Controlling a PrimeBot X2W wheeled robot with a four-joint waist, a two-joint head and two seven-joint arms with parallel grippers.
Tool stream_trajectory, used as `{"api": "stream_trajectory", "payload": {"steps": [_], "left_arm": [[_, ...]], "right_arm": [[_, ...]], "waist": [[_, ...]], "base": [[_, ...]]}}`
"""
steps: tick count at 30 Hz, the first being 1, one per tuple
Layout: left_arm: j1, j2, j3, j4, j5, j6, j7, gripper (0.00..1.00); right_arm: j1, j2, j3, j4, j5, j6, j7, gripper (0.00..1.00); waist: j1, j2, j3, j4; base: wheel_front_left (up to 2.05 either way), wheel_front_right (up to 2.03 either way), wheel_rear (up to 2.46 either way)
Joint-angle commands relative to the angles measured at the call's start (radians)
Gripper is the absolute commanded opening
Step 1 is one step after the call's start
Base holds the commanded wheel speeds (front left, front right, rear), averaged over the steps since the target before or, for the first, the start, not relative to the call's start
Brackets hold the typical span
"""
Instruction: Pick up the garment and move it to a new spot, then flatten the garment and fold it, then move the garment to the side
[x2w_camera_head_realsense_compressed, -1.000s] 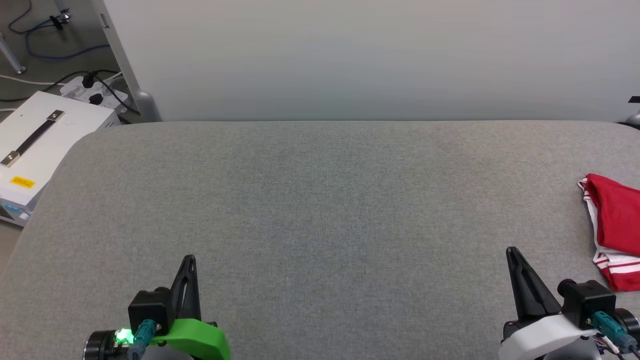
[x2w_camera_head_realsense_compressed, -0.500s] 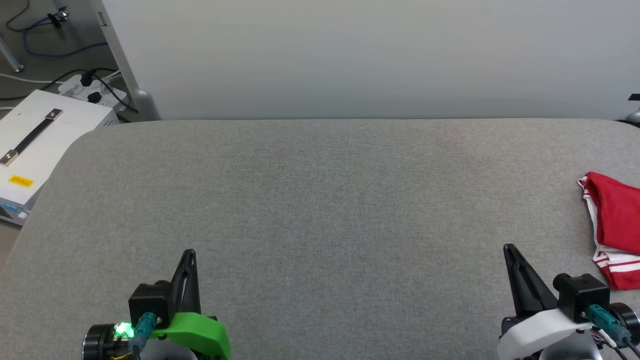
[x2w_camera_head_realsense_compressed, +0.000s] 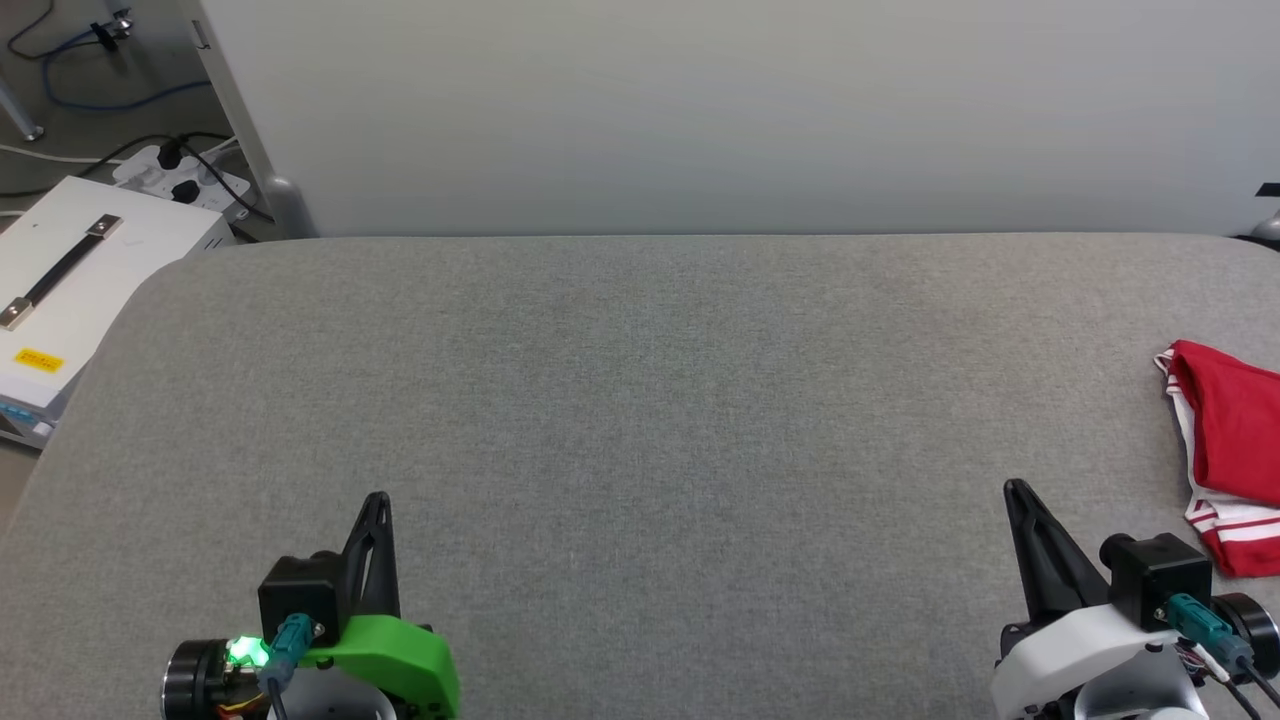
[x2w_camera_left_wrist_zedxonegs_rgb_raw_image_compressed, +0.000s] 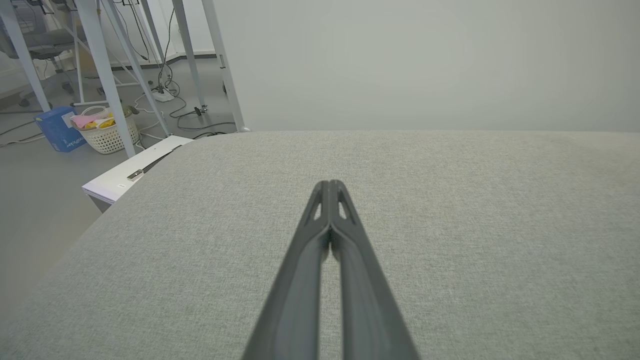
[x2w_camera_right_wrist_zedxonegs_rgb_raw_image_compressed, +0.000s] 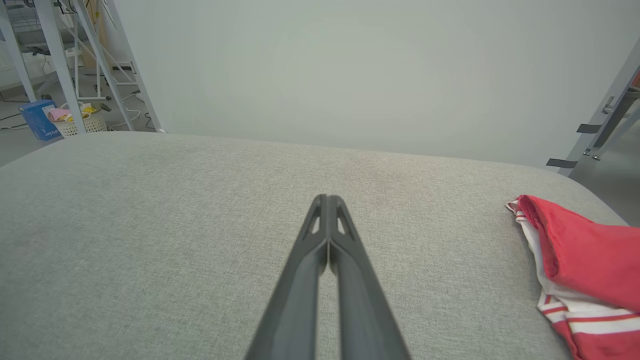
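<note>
Beneath both grippers spreads the grey padded tabletop (x2w_camera_head_realsense_compressed: 640, 380). Off to the outer side of the right gripper (x2w_camera_head_realsense_compressed: 1014, 490), slightly ahead of its tip and near it, lies the garment (x2w_camera_head_realsense_compressed: 1228, 440), a folded red and white bundle with striped trim at the table's right edge. Its visible long axis runs roughly parallel to the fingers. The left gripper (x2w_camera_head_realsense_compressed: 377, 500) sits well apart from it, so the right arm looks better placed to reach. Both pairs of fingers are pressed together, pinching nothing
</note>
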Motion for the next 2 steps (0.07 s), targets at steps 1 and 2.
{"api": "stream_trajectory", "payload": {"steps": [1,2], "left_arm": [[-0.022,-0.005,0.005,-0.008,0.009,-0.005,0.006,0.0],[-0.023,-0.005,0.006,-0.009,0.011,-0.005,0.008,0.0]], "right_arm": [[-0.021,0.003,-0.003,-0.007,-0.015,-0.001,0.008,0.0],[-0.022,0.004,-0.003,-0.007,-0.017,-0.001,0.01,0.0]], "waist": [[0.0,0.0,0.0,0.0],[0.0,0.0,0.001,0.0]], "base": [[0.0,0.0,0.0],[0.0,0.0,0.0]]}}
